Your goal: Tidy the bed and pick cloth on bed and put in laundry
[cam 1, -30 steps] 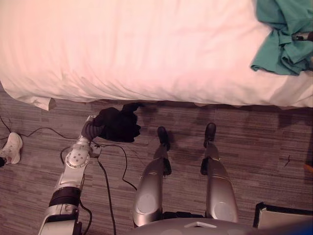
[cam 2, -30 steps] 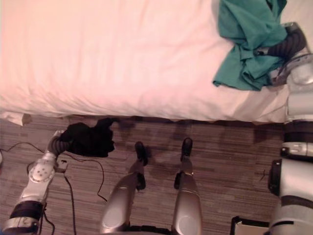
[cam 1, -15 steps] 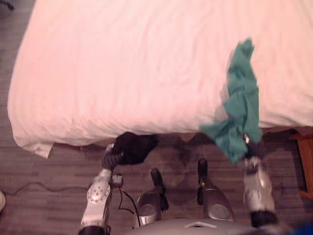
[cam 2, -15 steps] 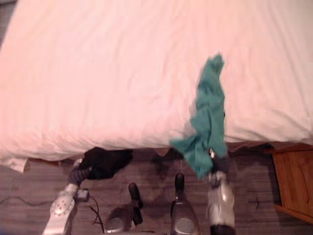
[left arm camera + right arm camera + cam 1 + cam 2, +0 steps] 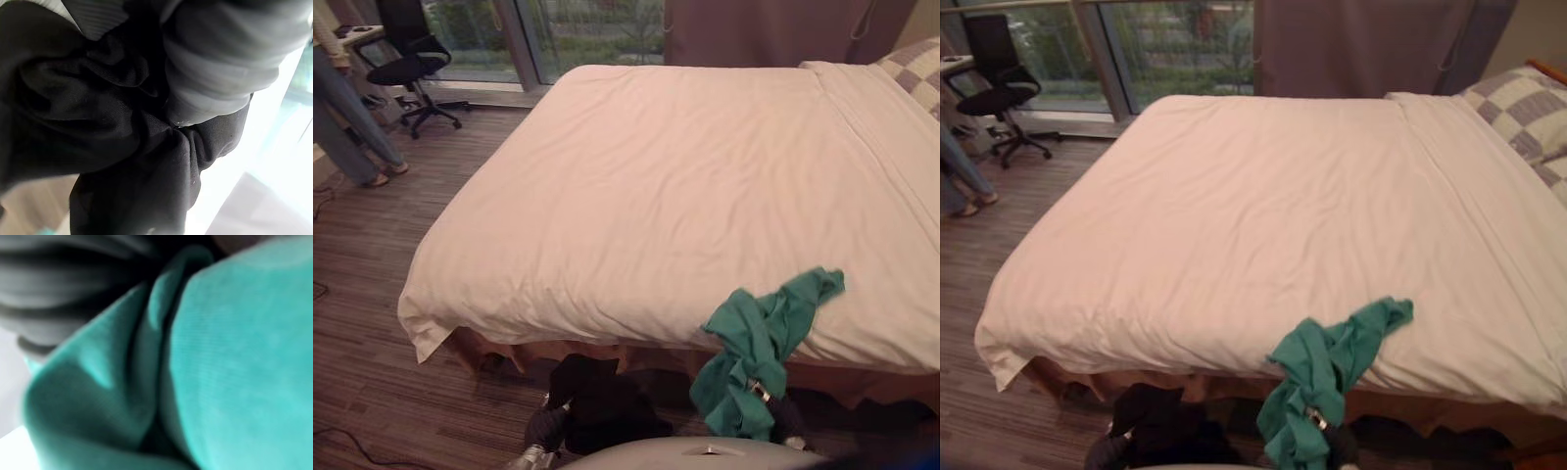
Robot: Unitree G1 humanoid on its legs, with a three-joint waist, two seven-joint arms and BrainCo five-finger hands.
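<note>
A green cloth hangs over the near edge of the bed, one end still lying on the white duvet. My right hand is low in front of the bed, shut on the bunched lower end of it; the right wrist view shows green folds pressed against the hand. A black cloth is bundled in my left hand, below the bed's edge at the lower left. In the left wrist view the fingers curl round the black fabric.
The duvet lies smooth, with a checked pillow at the far right. A black office chair and a person's legs stand on the wood floor at the far left, by a window. A dark curtain hangs behind the bed.
The camera has tilted up, so the whole bed now shows. The green cloth has come down to the bed's near edge in my right hand. The left hand still holds the black cloth.
</note>
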